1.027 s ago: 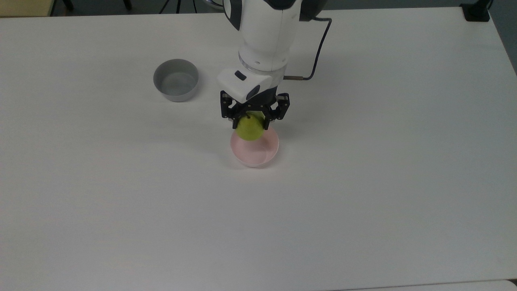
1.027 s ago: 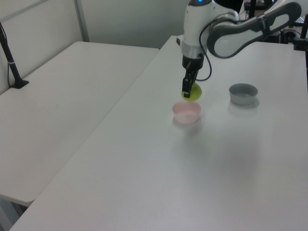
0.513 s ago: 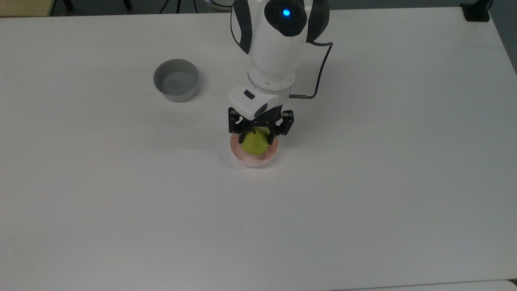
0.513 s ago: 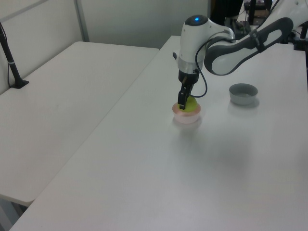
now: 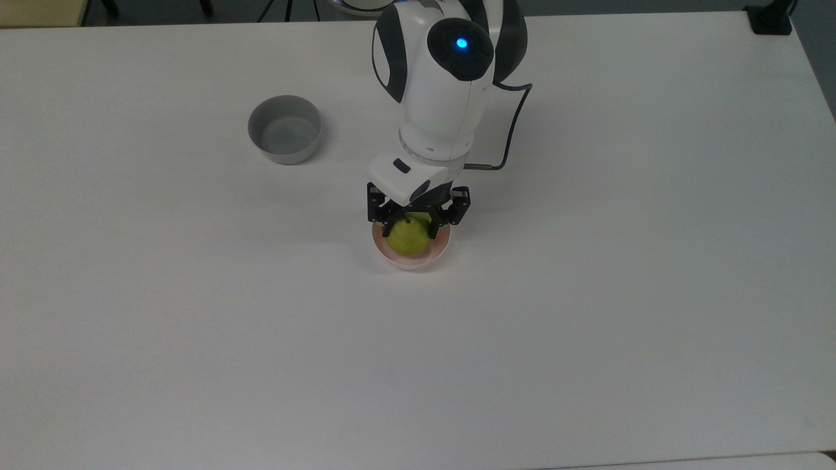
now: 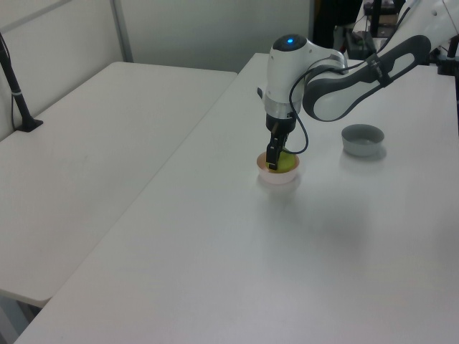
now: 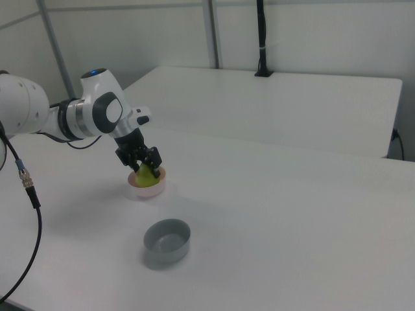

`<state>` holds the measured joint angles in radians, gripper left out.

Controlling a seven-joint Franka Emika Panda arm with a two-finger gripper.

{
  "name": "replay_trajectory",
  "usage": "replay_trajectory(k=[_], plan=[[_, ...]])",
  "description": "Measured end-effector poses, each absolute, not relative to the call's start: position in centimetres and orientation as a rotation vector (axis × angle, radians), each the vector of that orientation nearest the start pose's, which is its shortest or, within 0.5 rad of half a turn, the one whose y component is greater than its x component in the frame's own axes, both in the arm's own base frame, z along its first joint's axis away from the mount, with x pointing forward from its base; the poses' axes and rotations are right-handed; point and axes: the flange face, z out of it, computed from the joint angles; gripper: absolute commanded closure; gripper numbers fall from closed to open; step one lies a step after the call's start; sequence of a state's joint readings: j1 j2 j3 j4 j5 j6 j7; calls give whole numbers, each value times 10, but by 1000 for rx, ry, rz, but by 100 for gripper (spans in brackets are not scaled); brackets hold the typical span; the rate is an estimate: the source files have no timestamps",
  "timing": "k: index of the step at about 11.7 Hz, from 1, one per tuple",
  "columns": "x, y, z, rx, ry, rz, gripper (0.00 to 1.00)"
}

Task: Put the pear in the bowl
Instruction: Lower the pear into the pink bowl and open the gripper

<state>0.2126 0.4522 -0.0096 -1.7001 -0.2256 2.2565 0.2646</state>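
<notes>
While the white counter [image 5: 588,326] fills the lower frame of the top view bare and level, the pink bowl [image 5: 411,260] sits just below frame centre. Inside it sits the pear [image 5: 407,238], stem up, with the claw [image 5: 409,230] closed around its upper part, fingers on either side. Further back, toward the upper left, stands the grey bowl [image 5: 284,129], well apart.

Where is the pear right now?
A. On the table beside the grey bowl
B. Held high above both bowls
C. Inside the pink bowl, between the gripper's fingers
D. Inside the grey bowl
C: the pear sits within the pink bowl, with the gripper around it.
</notes>
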Motion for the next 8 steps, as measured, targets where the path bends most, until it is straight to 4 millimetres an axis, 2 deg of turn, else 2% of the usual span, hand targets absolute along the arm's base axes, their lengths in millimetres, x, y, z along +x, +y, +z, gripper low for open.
replay_trajectory(k=[2,8], plan=[[665,129,342,-3288,-83,-239,0],[668,127,352,-3284,-56,-270,0]])
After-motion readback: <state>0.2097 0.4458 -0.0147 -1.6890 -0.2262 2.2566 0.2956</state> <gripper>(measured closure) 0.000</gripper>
